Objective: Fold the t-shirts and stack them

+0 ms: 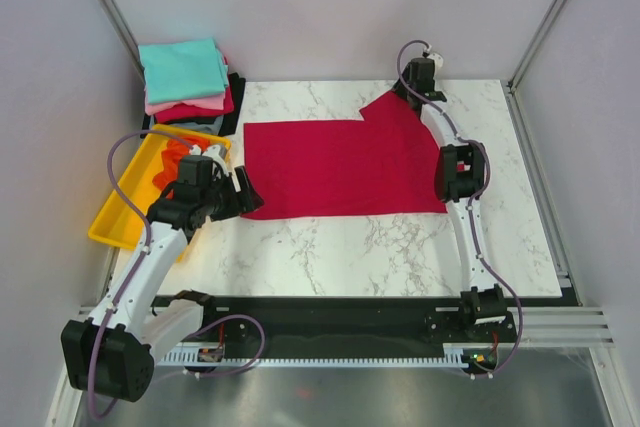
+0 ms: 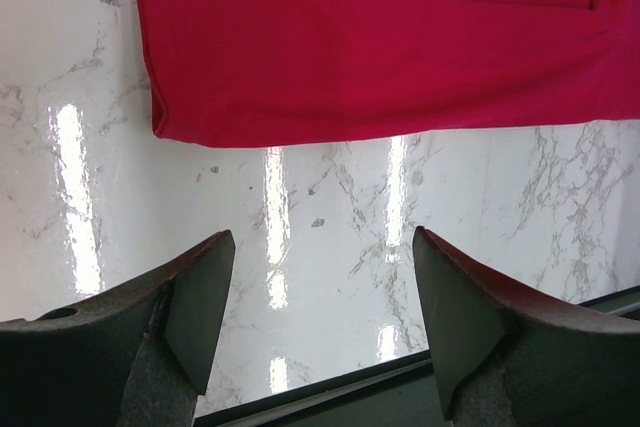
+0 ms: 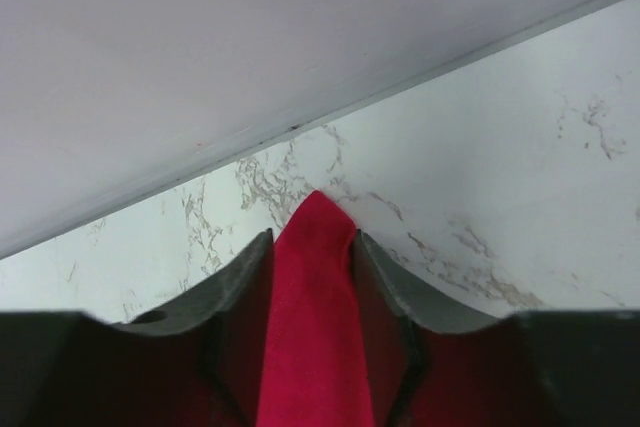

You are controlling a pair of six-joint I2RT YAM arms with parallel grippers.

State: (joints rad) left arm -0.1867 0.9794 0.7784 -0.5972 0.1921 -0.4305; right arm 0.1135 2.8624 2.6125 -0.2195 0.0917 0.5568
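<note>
A crimson t-shirt (image 1: 340, 167) lies spread flat on the marble table, one sleeve reaching toward the back right. At that sleeve's tip my right gripper (image 1: 415, 87) is closing on the cloth; in the right wrist view a crimson fold (image 3: 312, 327) fills the gap between its jaws (image 3: 312, 235). My left gripper (image 1: 240, 194) hovers open by the shirt's near left corner. Only bare marble lies between its fingers (image 2: 322, 237), with the shirt's hem (image 2: 380, 37) beyond them. An orange t-shirt (image 1: 172, 159) is bunched in the tray.
A yellow tray (image 1: 115, 217) sits at the table's left edge. Behind it stands a pile of folded t-shirts (image 1: 185, 77), teal on top, then pink, red and black. The back wall (image 3: 250, 37) rises close behind the right gripper. The table's dark front edge (image 2: 330, 387) runs under the left fingers.
</note>
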